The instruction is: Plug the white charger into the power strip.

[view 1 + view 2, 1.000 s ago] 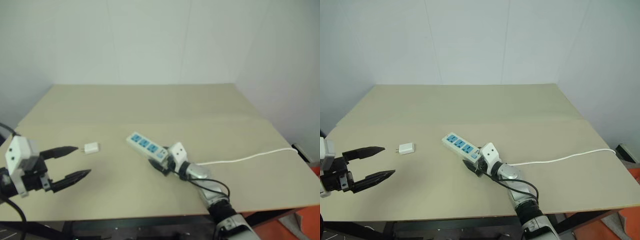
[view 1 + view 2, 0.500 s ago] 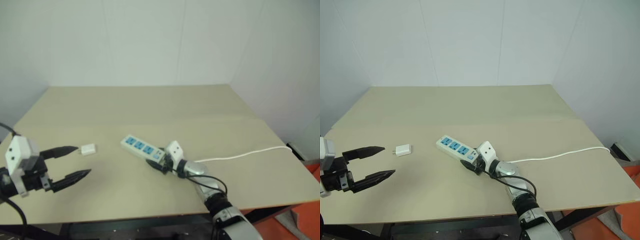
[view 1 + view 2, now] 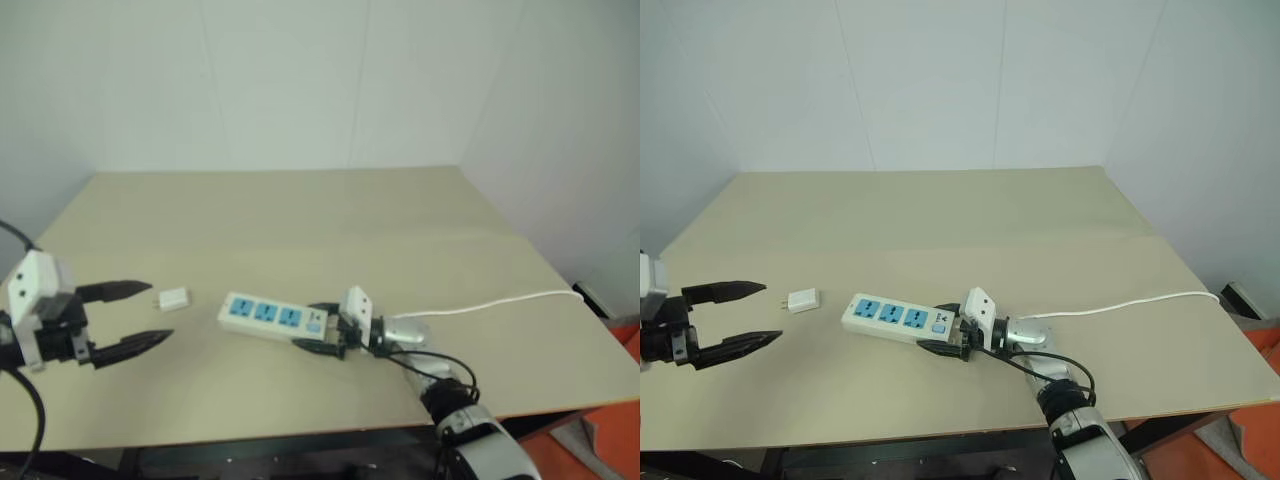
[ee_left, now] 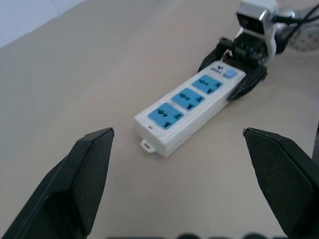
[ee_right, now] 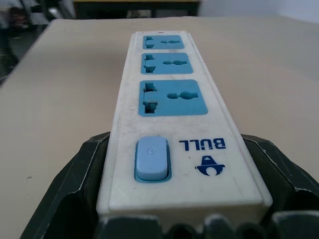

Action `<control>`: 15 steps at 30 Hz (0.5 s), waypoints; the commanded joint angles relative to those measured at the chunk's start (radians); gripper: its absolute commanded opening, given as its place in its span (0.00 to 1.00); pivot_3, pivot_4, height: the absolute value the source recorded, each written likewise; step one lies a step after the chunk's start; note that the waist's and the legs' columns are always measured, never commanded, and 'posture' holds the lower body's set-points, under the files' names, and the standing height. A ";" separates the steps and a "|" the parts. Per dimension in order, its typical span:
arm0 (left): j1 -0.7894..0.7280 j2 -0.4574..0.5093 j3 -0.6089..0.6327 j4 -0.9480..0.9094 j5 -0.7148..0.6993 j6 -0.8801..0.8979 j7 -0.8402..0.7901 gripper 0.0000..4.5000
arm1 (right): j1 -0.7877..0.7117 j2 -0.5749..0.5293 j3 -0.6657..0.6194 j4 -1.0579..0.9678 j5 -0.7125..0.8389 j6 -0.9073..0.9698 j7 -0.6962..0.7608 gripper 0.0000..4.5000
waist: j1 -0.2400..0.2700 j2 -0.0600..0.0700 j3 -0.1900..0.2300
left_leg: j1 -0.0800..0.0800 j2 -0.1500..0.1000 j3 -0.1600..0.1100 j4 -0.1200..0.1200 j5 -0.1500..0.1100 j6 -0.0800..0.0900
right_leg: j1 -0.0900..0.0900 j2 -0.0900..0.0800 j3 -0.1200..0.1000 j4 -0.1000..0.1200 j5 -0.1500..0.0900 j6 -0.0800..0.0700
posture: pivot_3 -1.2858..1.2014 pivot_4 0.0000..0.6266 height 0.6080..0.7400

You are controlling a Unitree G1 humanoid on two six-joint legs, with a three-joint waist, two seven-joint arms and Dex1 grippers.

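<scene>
Power strip [image 3: 892, 317]: just above table [image 3: 940, 215], switch end clamped by right gripper [image 3: 948, 335]. Charger [image 3: 802, 300]: at nine o'clock of strip. Left gripper [image 3: 748, 315]: spread wide, empty.

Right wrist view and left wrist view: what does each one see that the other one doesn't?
Right wrist view: the word BULL beside the switch, close enough to read. Left wrist view: the left gripper, wide open, the small tab on the free end of the strip, and the right gripper seen from outside, clamped on the switch end. Both: the strip with three blue sockets, held just above the table.
</scene>
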 commanded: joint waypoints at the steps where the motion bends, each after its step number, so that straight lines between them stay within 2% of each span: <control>1: -0.094 0.092 -0.107 0.138 0.122 -0.111 -0.043 1.00 | -0.040 0.029 -0.009 0.061 0.034 -0.089 0.083 0.76 | 0.002 0.000 0.000 | 0.000 0.000 0.000 0.000 0.000 0.000 | 0.000 0.001 0.000 0.001 -0.001 -0.001 | 0.52 0.24 1.00; 5: -0.346 0.171 -0.374 0.375 0.340 -0.230 -0.029 1.00 | -0.069 0.050 0.003 0.143 0.003 -0.119 0.098 0.76 | 0.008 0.000 0.000 | 0.001 0.007 0.000 0.000 0.000 -0.001 | -0.001 0.007 0.000 0.003 -0.002 -0.003 | 0.52 0.24 1.00; 9: -0.694 0.132 -0.636 0.606 0.558 -0.275 -0.049 1.00 | -0.075 0.060 0.006 0.165 -0.025 -0.125 0.076 0.76 | 0.010 0.000 0.001 | 0.002 0.009 0.000 0.000 0.000 0.000 | -0.001 0.010 0.000 0.007 -0.002 -0.004 | 0.52 0.24 1.00; 12: -0.886 0.100 -0.782 0.778 0.734 -0.423 -0.061 1.00 | -0.072 0.057 0.003 0.164 -0.034 -0.122 0.066 0.76 | 0.005 0.000 0.001 | 0.002 0.011 0.000 0.000 0.000 -0.001 | -0.001 0.013 0.001 0.007 0.000 0.000 | 0.52 0.24 1.00; 15: -1.014 0.063 -0.870 0.903 0.843 -0.518 -0.069 1.00 | -0.066 0.054 0.001 0.155 -0.039 -0.111 0.054 0.76 | 0.004 0.000 0.001 | 0.002 0.013 0.000 0.000 -0.001 -0.001 | -0.001 0.016 0.003 0.007 0.000 -0.001 | 0.52 0.24 1.00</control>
